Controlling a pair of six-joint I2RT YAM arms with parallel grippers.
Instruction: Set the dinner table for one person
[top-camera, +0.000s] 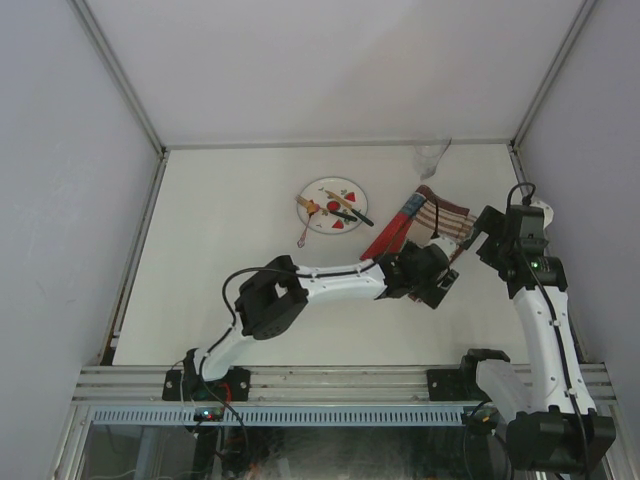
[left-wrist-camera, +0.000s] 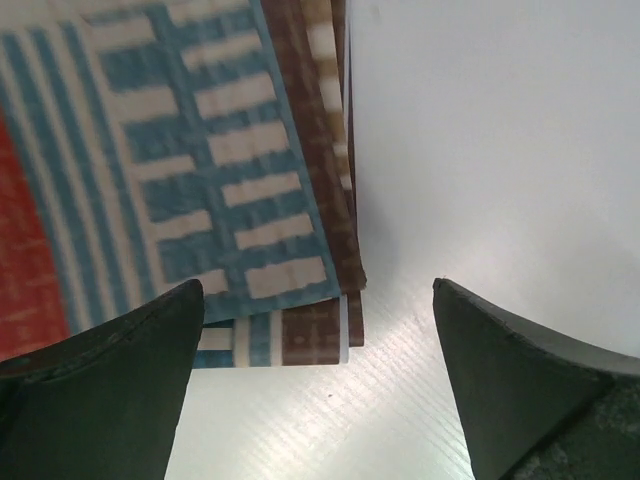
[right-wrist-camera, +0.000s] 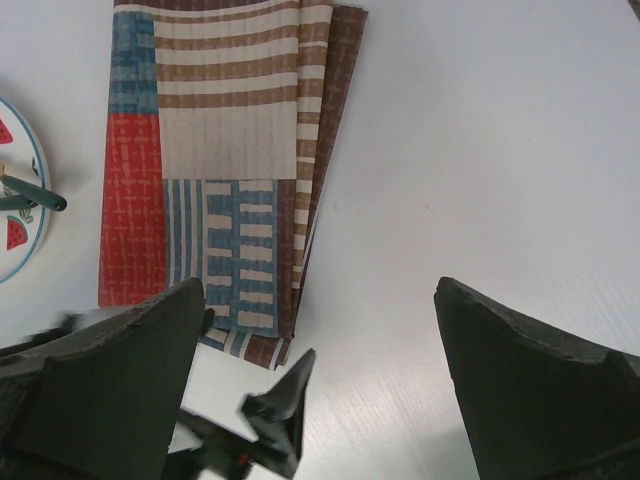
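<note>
Hovering close together, both pairs of jaws apart, the left above the near corner of the folded placemat (top-camera: 420, 215) lying right of centre on the counter (top-camera: 220, 260), the right beside its right edge, the left arm (top-camera: 330, 280) and right arm (top-camera: 540, 310) could collide, or pinch only one layer and drag cloth into the plate (top-camera: 333, 205) beside it.

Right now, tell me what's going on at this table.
The left arm hovers over the near end, and the right arm just to the right, of the folded striped placemat on the right side of the dinner table. The left gripper and right gripper are open, and neither holds anything. The placemat lies folded, not yet spread. A plate with utensils on it sits to its left.
</note>
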